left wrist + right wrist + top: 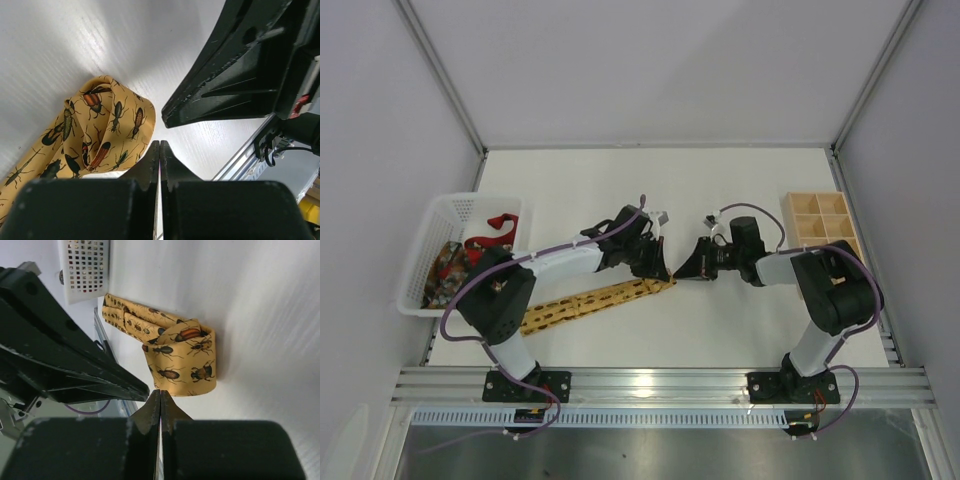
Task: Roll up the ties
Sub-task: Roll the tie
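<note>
- The yellow tie (595, 302) with little bugs on it lies on the white table (720, 190), in the middle near the front.
- Its long part lies flat and runs left and nearer, toward the foot of the left arm.
- Its right end is curled over into a small loose loop (192, 357).
- The left gripper (658, 266) is right at that curled end. Its two fingers are pressed tight together, tip to tip, and the curl lies just beside the tips (159, 146).
- The right gripper (692, 268) faces it from the right, very close. Its fingers are pressed tight together too, and the curl lies just past their tips (160, 392).
- I cannot tell if either gripper touches the cloth.
- Far to the left stands a white basket (470, 197).
- In it lie the red tie (500, 226) and the dark patterned tie (444, 270).
- On the far right stands a wooden box (825, 226) with small square parts.
</note>
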### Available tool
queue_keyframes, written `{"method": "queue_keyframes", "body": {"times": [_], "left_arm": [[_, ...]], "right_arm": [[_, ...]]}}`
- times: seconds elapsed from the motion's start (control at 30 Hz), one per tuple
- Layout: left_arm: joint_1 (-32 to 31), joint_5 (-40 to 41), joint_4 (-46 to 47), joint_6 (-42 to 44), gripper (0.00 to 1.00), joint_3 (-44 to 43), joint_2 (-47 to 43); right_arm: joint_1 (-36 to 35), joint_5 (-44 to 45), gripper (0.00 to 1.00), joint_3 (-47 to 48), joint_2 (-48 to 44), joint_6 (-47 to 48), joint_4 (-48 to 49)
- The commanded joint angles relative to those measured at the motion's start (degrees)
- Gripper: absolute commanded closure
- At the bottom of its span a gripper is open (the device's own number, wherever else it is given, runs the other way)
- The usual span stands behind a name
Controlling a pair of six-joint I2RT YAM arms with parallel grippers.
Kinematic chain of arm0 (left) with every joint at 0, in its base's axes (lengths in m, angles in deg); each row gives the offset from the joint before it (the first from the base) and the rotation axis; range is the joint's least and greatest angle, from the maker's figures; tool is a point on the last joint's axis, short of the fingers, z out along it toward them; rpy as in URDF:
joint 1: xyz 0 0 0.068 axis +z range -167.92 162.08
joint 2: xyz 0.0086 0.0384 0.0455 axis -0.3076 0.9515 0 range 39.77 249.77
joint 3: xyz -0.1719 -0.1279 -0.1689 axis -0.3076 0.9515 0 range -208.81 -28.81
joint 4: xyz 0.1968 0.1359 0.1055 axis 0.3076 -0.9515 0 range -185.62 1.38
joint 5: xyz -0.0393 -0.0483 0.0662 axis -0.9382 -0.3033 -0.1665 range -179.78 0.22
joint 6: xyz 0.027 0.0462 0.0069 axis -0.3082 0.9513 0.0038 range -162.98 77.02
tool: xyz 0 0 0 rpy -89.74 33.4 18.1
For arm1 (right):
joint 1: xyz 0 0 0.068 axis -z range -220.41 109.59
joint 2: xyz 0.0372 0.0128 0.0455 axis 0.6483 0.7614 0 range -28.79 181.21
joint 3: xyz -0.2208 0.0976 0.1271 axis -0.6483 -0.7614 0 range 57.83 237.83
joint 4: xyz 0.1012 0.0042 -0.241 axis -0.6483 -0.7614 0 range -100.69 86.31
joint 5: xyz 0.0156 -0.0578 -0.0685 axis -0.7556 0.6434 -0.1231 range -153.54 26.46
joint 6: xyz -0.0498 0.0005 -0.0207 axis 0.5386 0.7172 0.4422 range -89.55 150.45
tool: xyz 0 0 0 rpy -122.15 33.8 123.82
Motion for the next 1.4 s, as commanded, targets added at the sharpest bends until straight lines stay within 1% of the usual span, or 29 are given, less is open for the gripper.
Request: {"method": "queue_keyframes", "body": {"times": [0.0,0.1,0.23,0.47,0.57,0.67,0.73,0.77,0.83,0.93,0.97,1.13,1.17,1.23,1.3,1.33,1.37], "left_arm": [[-0.1,1.4,1.1,0.4,1.00,0.1,-0.5],[0.5,1.8,1.7,0.3,1.00,1.4,-0.7],[1.3,2.3,2.5,0.3,1.00,2.6,-0.2],[3.3,3.1,2.9,1.5,1.00,3.6,1.5],[4.2,3.8,2.2,2.4,1.00,3.6,2.4],[5.1,4.2,2.2,2.9,1.00,4.2,3.0],[5.8,4.1,2.6,3.1,0.99,5.0,3.4],[5.9,4.7,2.4,3.2,1.00,5.1,3.6],[5.9,5.2,2.4,3.8,1.00,5.2,4.1],[6.2,5.9,2.5,4.0,0.99,5.5,5.0],[6.4,6.0,2.4,4.0,1.00,5.6,5.6],[7.0,6.7,3.6,3.8,1.00,7.5,6.3],[6.9,7.0,3.8,3.7,0.99,7.9,6.5],[7.1,6.8,4.4,3.8,1.00,8.3,7.2],[7.1,6.8,5.0,3.8,1.00,8.7,7.9],[7.3,6.7,5.2,3.7,1.00,9.0,8.0],[7.3,6.7,5.4,3.7,1.00,9.2,8.2]], "right_arm": [[0.3,-3.4,1.00,2.3,1.1,-1.7,6.7],[0.1,-3.9,1.00,2.9,2.7,-3.6,9.1],[-1.5,-3.9,1.00,4.3,5.6,-3.9,10.1],[-3.7,-4.4,1.00,4.4,13.3,-9.9,21.8],[-4.1,-3.9,1.00,4.5,16.3,-10.6,24.7],[-4.1,-2.9,1.00,4.8,18.1,-10.9,25.4],[-3.9,-1.4,1.00,5.2,19.4,-9.7,24.1],[-3.9,-0.7,1.00,5.3,19.6,-9.1,21.5],[-4.2,0.7,1.00,5.6,20.2,-7.4,19.5],[-4.4,2.5,1.00,6.4,20.5,-4.3,13.9],[-4.6,4.1,1.00,6.8,20.3,-3.4,10.3],[-4.5,8.0,1.00,7.8,20.4,0.7,2.6],[-4.6,8.1,1.00,8.2,20.3,2.5,0.3],[-4.7,7.1,1.00,9.4,19.6,3.6,-0.9],[-4.6,6.4,0.93,10.4,16.6,5.3,-2.6],[-4.4,6.8,0.90,11.8,15.2,6.6,-6.1],[-4.0,7.2,0.80,12.7,12.4,7.5,-8.1]]}}
